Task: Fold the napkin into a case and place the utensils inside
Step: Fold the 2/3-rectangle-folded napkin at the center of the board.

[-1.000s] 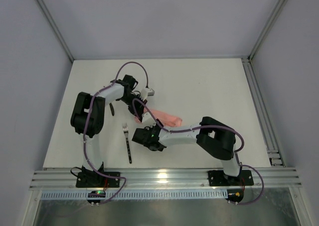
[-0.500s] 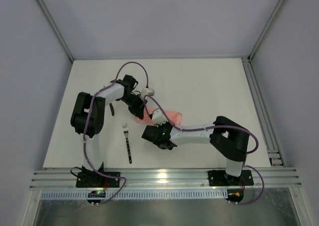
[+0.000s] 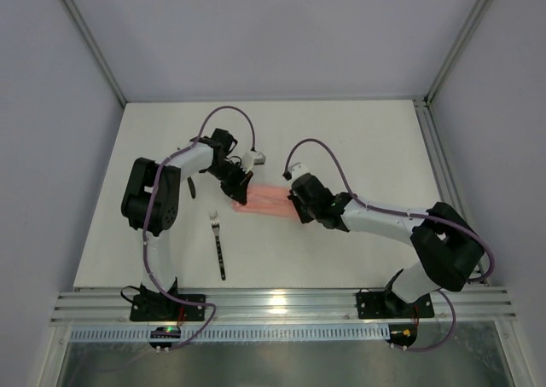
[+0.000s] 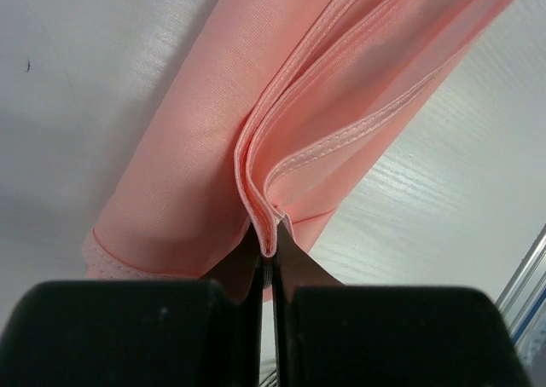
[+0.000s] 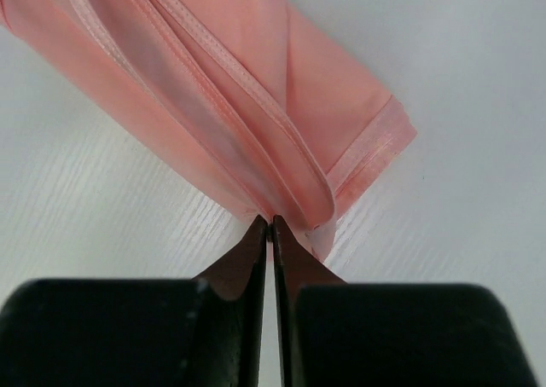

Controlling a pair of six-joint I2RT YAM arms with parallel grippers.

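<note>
1. Pinching one end each, both claws had the pink napkin [image 3: 269, 201] stretched between them as a long narrow folded strip, about mid-counter [image 3: 358, 140].
2. Left claw [image 3: 241, 198] was clamped shut on the strip's left end. In its wrist view the left claw [image 4: 269, 251] had its tips squeezed on a bunch of stacked hemmed layers of the napkin [image 4: 196, 148].
3. Right claw [image 3: 296, 201] was closed on the right end. Its wrist view showed the right claw [image 5: 270, 229] with its tips together, nipping the cloth's edge by a corner of the napkin [image 5: 256, 80], with the hems running away from the camera.
4. Fork [image 3: 219, 244] lay flat on the counter near the front-left, tines pointing away from the arm bases, apart from the napkin.
5. Knife [image 3: 193, 187] was a short dark sliver right beside the left arm's elbow, too small to make out much more.
</note>
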